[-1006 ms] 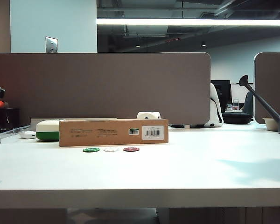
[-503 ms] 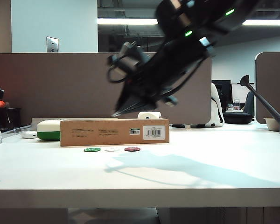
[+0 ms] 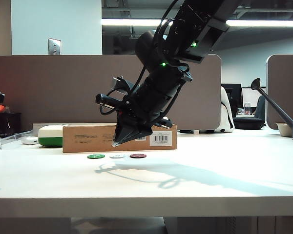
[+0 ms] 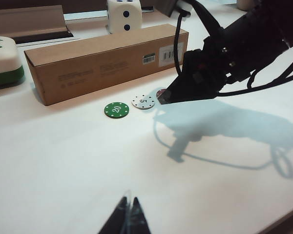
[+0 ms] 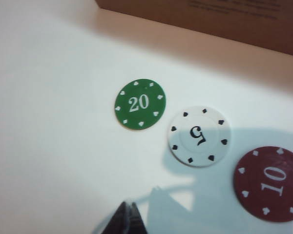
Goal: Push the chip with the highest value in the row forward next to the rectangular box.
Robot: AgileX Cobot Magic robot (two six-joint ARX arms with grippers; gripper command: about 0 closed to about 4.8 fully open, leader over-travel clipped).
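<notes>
Three chips in a row before the rectangular box (image 4: 105,61).
Green chip (image 5: 139,104) at the row's end, bare table (image 3: 210,175) beyond; right gripper (image 3: 118,143) pinched together, empty, above the white chip (image 5: 199,136); left gripper (image 4: 127,217) likewise, near edge.

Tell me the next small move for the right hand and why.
Probably shift the shut right hand sideways and down, just in front of the green 20 chip. It hovers above the white 5 chip, yet 20 beats 5 and the dark red 10 chip, and a gap separates it from the cardboard box.

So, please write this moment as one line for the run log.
right hand: shut, above chips | left hand: shut, away | green chip: unpushed | box: unmoved
</notes>
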